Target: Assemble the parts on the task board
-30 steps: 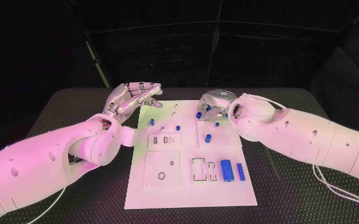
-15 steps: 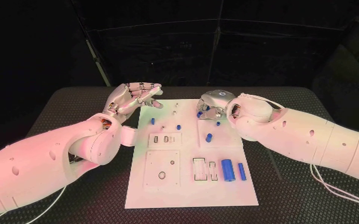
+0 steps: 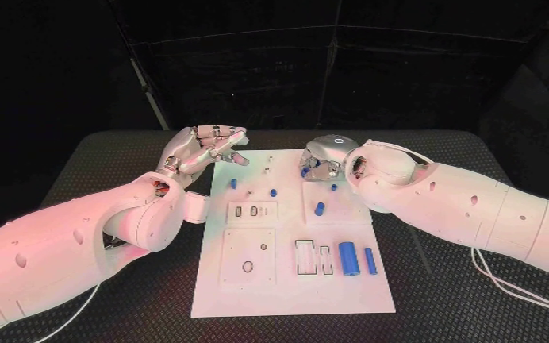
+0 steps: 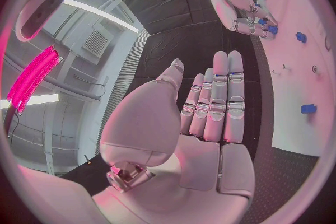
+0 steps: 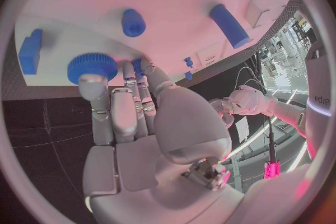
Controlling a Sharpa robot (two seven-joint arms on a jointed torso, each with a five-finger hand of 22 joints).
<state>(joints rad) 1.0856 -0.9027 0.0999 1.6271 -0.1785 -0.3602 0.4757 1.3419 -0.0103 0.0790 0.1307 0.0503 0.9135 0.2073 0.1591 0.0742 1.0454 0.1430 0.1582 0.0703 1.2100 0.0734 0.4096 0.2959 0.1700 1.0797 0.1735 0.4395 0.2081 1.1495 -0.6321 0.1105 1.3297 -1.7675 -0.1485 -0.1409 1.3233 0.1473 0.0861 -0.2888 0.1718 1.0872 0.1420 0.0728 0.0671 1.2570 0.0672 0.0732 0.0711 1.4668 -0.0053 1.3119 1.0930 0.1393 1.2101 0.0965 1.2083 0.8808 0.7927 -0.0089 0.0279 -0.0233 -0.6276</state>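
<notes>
The head camera looks down on the task board [image 3: 292,240]; both wrist cameras, close behind their hands, share it.

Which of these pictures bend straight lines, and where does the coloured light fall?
Both wrist views are fisheye: the board edge curves in the right wrist view, and ceiling lines bow in the left wrist view. Head view keeps lines straight; pink light tints both arms and the board there, background dark.

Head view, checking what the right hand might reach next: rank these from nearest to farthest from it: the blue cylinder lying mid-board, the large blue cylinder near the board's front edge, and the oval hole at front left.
From the right hand:
1. Blue cylinder lying mid-board, just in front of the hand.
2. Large blue cylinder, front right of the task board.
3. Oval hole, front left.
</notes>
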